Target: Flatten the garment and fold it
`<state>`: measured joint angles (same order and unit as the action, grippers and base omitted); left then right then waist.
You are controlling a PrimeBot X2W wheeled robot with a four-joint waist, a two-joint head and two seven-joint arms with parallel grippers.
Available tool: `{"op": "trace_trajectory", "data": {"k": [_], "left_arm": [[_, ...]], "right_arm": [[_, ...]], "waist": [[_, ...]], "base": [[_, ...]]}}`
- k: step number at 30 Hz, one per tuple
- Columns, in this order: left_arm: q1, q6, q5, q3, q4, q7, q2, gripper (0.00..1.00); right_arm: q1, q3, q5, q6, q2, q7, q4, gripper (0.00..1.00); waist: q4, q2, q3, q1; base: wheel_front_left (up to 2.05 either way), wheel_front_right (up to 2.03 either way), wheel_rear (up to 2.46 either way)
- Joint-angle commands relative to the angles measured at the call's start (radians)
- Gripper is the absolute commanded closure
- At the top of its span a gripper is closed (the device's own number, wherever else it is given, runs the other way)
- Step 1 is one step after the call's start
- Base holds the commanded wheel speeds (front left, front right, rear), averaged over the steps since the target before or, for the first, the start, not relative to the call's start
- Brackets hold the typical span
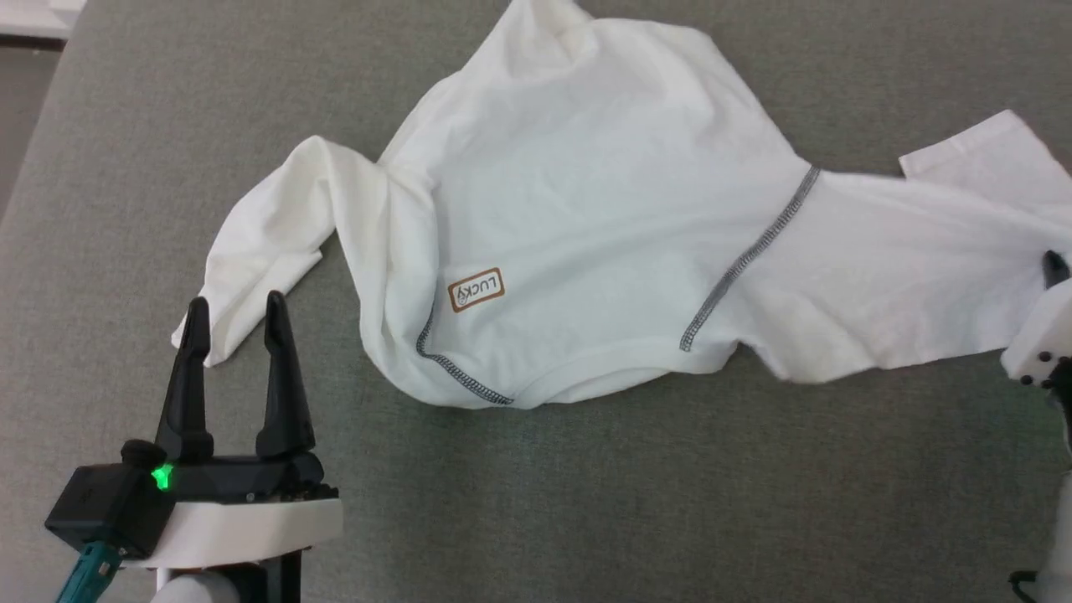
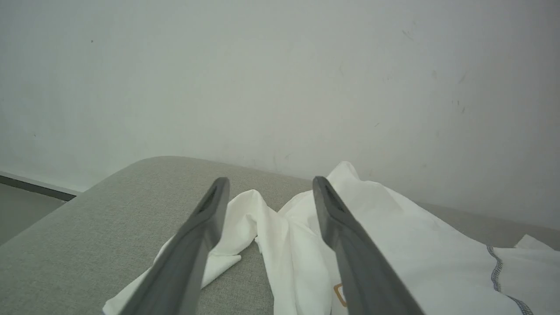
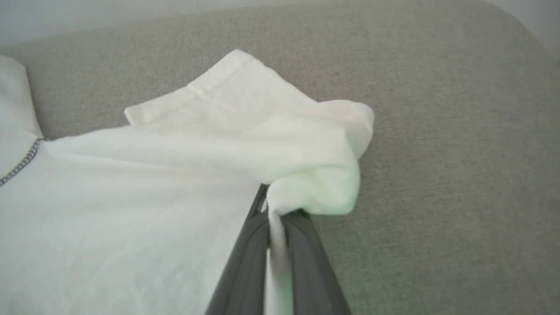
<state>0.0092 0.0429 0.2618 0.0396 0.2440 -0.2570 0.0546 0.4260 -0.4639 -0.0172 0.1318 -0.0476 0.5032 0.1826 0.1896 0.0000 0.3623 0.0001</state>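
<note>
Left fingers [image 1: 280, 368]: I see them spread, empty, by the shirt [image 1: 586, 209] cuff.
Right fingers [image 3: 306, 271]: clenched on shirt's other sleeve.

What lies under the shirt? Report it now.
The garment lies on the grey fabric surface, which shows around its edges. Whatever is beneath its body is covered. At the sleeve end, the right claw pinches a fold of fabric.

grey fabric surface [image 1: 536, 502], plain pale wall [image 2: 280, 78]
</note>
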Motion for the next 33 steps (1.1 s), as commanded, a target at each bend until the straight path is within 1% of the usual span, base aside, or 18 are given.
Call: {"op": "trace_trajectory", "data": {"k": [1, 5, 9, 12, 14, 15, 16, 17, 18, 21, 23, 25, 28, 31, 33], "left_arm": [[-0.001, 0.001, -0.007, 0.000, -0.001, -0.005, -0.004, 0.00], [0.013, 0.002, -0.010, -0.006, -0.009, -0.005, -0.004, 0.00], [0.028, 0.003, -0.010, -0.015, -0.016, -0.005, -0.004, 0.00], [0.039, 0.004, -0.009, -0.017, -0.021, -0.005, -0.004, 0.00], [0.045, 0.005, -0.008, -0.018, -0.025, -0.005, -0.004, 0.00], [0.046, 0.006, -0.009, -0.021, -0.027, -0.005, -0.004, 0.00], [0.047, 0.006, -0.009, -0.023, -0.030, -0.005, -0.004, 0.00], [0.048, 0.007, -0.008, -0.027, -0.034, -0.005, -0.004, 0.00], [0.049, 0.008, -0.008, -0.030, -0.037, -0.005, -0.004, 0.00], [0.051, 0.009, -0.009, -0.037, -0.046, -0.005, -0.004, 0.00], [0.053, 0.009, -0.011, -0.040, -0.049, -0.005, -0.004, 0.00], [0.057, 0.008, -0.012, -0.041, -0.048, -0.005, -0.004, 0.00], [0.064, 0.006, -0.012, -0.044, -0.043, -0.005, -0.004, 0.00], [0.066, 0.003, -0.009, -0.052, -0.038, -0.005, -0.004, 0.00], [0.061, 0.002, -0.004, -0.060, -0.034, -0.005, -0.004, 0.00]], "right_arm": [[0.008, -0.021, -0.008, -0.001, -0.003, -0.013, -0.020, 1.00], [-0.021, -0.109, -0.041, -0.001, -0.009, -0.017, -0.082, 1.00], [-0.075, -0.196, -0.077, -0.001, -0.041, -0.018, -0.131, 1.00], [-0.108, -0.242, -0.104, -0.001, -0.049, -0.035, -0.143, 1.00], [-0.120, -0.251, -0.120, -0.001, -0.050, -0.060, -0.131, 1.00], [-0.122, -0.254, -0.123, -0.001, -0.045, -0.073, -0.121, 0.87], [-0.122, -0.253, -0.124, -0.001, -0.039, -0.088, -0.108, 0.61], [-0.123, -0.247, -0.125, -0.001, -0.034, -0.104, -0.091, 0.17], [-0.125, -0.240, -0.125, -0.001, -0.029, -0.114, -0.072, 0.00], [-0.124, -0.209, -0.111, -0.001, -0.019, -0.129, -0.035, 0.00], [-0.127, -0.170, -0.088, -0.001, -0.016, -0.111, -0.038, 0.00], [-0.125, -0.126, -0.044, -0.001, -0.011, -0.069, -0.067, 0.00], [-0.120, -0.035, 0.028, -0.001, -0.008, -0.011, -0.144, 0.00], [-0.108, 0.058, 0.054, -0.001, -0.020, 0.034, -0.210, 0.00], [-0.090, 0.109, 0.051, -0.001, -0.043, 0.068, -0.218, 0.00]], "waist": [[-0.027, 0.0000, -0.029, -0.0001], [-0.040, 0.0000, -0.057, -0.0001], [-0.036, 0.0000, -0.076, -0.0001], [-0.031, 0.0000, -0.085, -0.0001], [-0.028, 0.0000, -0.088, -0.0001], [-0.027, 0.0000, -0.089, -0.0001], [-0.025, 0.0000, -0.092, -0.0001], [-0.025, 0.0000, -0.095, -0.0001], [-0.024, 0.0000, -0.098, -0.0001], [-0.021, 0.0000, -0.111, -0.0001], [-0.018, 0.0000, -0.121, -0.0001], [-0.014, 0.0000, -0.129, -0.0001], [-0.010, 0.0000, -0.134, -0.0001], [-0.002, 0.0000, -0.124, -0.0001], [0.006, 0.0000, -0.109, -0.0001]], "base": [[0.00, 0.00, 0.00], [0.00, 0.00, 0.00], [0.00, 0.00, 0.00], [0.00, 0.00, 0.00], [0.00, 0.00, 0.00], [0.00, 0.00, 0.00], [0.00, 0.00, 0.00], [0.00, 0.00, 0.00], [0.00, 0.00, 0.00], [0.00, 0.00, 0.00], [0.00, 0.00, 0.00], [0.00, 0.00, 0.00], [0.00, 0.00, 0.00], [0.00, 0.00, 0.00], [0.00, 0.00, 0.00]]}}
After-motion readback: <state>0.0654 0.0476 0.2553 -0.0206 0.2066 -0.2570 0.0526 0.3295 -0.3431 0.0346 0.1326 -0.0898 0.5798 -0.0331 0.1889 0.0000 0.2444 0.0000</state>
